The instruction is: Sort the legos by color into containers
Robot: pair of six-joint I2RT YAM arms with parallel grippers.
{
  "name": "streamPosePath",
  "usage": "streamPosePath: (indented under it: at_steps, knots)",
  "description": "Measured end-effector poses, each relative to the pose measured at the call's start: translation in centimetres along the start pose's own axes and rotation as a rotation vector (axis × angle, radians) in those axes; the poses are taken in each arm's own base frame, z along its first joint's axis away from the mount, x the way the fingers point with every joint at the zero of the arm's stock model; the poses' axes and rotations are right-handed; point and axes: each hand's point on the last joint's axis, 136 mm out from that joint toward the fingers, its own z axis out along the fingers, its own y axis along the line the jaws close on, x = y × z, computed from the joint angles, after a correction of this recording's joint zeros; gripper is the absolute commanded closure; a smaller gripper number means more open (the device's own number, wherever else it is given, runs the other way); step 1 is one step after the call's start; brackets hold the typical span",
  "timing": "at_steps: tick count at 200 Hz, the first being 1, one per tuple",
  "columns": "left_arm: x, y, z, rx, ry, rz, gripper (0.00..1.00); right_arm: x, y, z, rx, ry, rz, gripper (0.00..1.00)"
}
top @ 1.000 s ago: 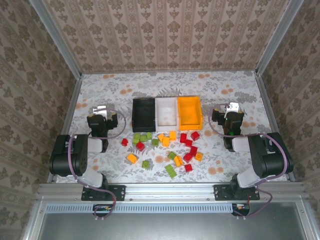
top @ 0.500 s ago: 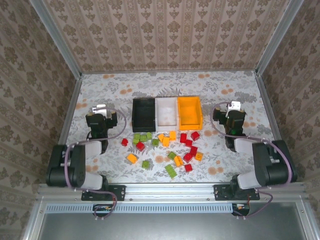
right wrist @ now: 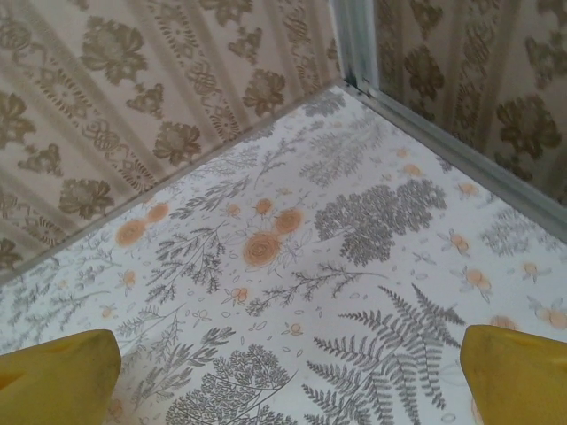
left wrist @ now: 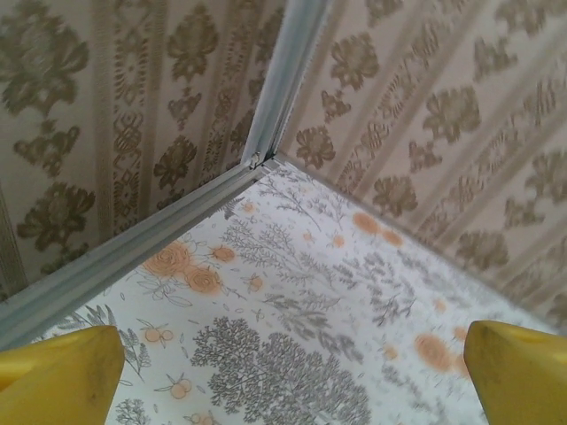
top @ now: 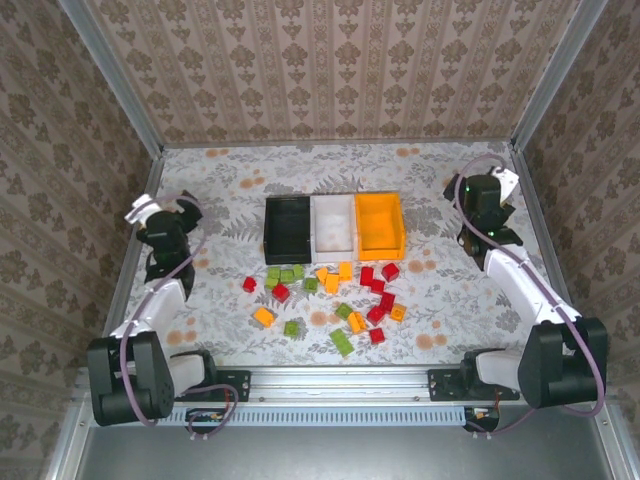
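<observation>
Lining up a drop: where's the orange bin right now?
In the top view, the orange bin sits right of centre, rightmost of three in a row, beside the white bin, behind the scattered legos.

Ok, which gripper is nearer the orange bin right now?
Right. The right gripper is a short way to the right of the orange bin, toward the far-right corner. The left gripper is far off to the left, past the white bin and black bin.

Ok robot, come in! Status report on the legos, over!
Left end effector open, empty. Right end effector open, empty. Legos loose in front of bins, none sorted. Nothing blocking the pile.
</observation>
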Motion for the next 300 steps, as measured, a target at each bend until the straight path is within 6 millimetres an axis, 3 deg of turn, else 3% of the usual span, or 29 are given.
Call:
streamPosePath:
  at_steps: [23,62,97,131,152,179,225,276,300]
  knots:
    - [-0.2,1.4,0.1,0.040,0.003,-0.162,0.00,2.0,-0.8,0.1,0.009,0.083,0.062,0.00]
    - [0.2,-0.4,-0.8,0.147,0.074,-0.212,0.00,6.7,0.3,-0.8,-0.052,0.310,0.035,0.05]
    - [-2.7,-2.1,-2.7,0.183,0.021,-0.224,0.00,12.5,3.5,-3.8,-0.166,0.525,-0.103,0.12]
    - [-4.5,-2.0,-4.3,0.177,-0.044,-0.298,0.00,17.7,6.5,-7.8,-0.304,0.664,-0.279,0.18]
    - [-4.6,-1.9,-4.5,0.189,-0.040,-0.347,0.00,20.4,6.9,-8.7,-0.328,0.730,-0.365,0.22]
    - [-4.4,-1.2,-4.1,0.205,0.008,-0.457,0.00,23.6,6.0,-8.4,-0.299,0.808,-0.438,0.25]
    - [-3.4,-1.6,-4.1,0.238,0.100,-0.515,0.00,25.5,5.3,-7.9,-0.273,0.855,-0.474,0.29]
    - [-2.8,-2.6,-4.3,0.277,0.155,-0.522,0.00,25.8,6.9,-7.2,-0.320,0.843,-0.473,0.35]
    - [-1.6,-3.2,-4.5,0.278,0.213,-0.505,0.00,26.2,7.6,-7.0,-0.343,0.844,-0.475,0.34]
